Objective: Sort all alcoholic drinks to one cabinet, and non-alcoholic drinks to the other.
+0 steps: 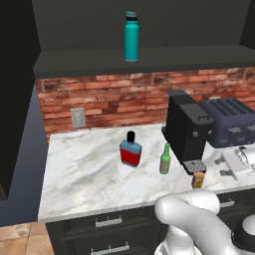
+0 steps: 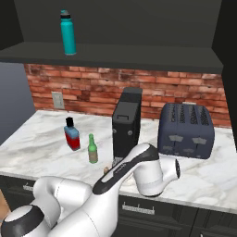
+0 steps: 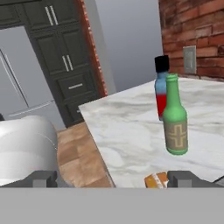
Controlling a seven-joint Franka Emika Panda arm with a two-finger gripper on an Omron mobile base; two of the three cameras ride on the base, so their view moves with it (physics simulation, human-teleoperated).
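Note:
The tall teal bottle (image 1: 131, 37) (image 2: 68, 32) stands on the shelf of the open upper cabinet (image 1: 139, 61). On the marble counter (image 1: 84, 174) stand the blue flask (image 1: 131, 149) (image 2: 71, 135) (image 3: 161, 87) with its red label, and to its right the slim green bottle (image 1: 165, 159) (image 2: 93, 149) (image 3: 176, 118). The small orange carton (image 1: 198, 179) (image 3: 156, 180) sits near the counter's front edge, in front of the coffee machine. My gripper (image 3: 113, 179) is open and level with the counter, looking along it. The carton lies low ahead of its fingertips (image 3: 186, 178), nearer the right one and untouched.
A black coffee machine (image 1: 187, 127) (image 2: 126, 122) and a dark toaster (image 1: 229, 122) (image 2: 186, 124) stand at the back right of the counter. A wall socket (image 1: 77, 117) is on the brick wall. The counter's left end drops to the floor (image 3: 81, 157).

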